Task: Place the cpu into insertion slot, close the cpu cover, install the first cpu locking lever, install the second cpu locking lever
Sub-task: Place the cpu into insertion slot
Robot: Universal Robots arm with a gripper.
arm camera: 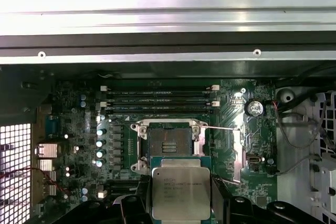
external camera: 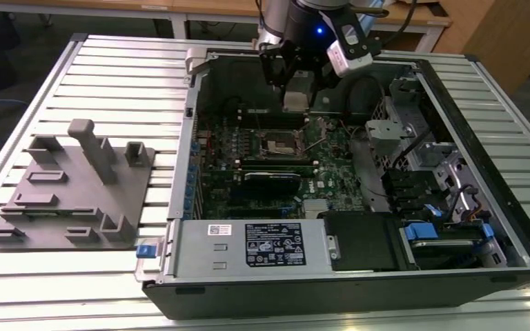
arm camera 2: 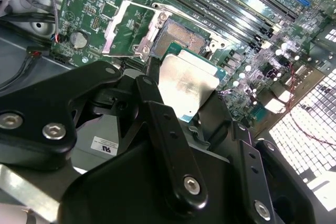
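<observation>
Slatted metal table [external camera: 108, 69] carries open computer case [external camera: 339, 289], grey fixture plate [external camera: 72, 207] beside it.

Black gripper [arm camera 2: 185, 92] with angular linkage bars, silver hex screws [arm camera 2: 54, 130], dark arm [external camera: 295, 17], blue light [external camera: 317, 30], white-grey wrist camera [external camera: 350, 52]

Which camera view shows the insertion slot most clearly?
The first wrist view: the insertion slot faces the camera squarely. The second wrist view shows it slanted, partly behind the cpu. The exterior view shows it from afar.
</observation>
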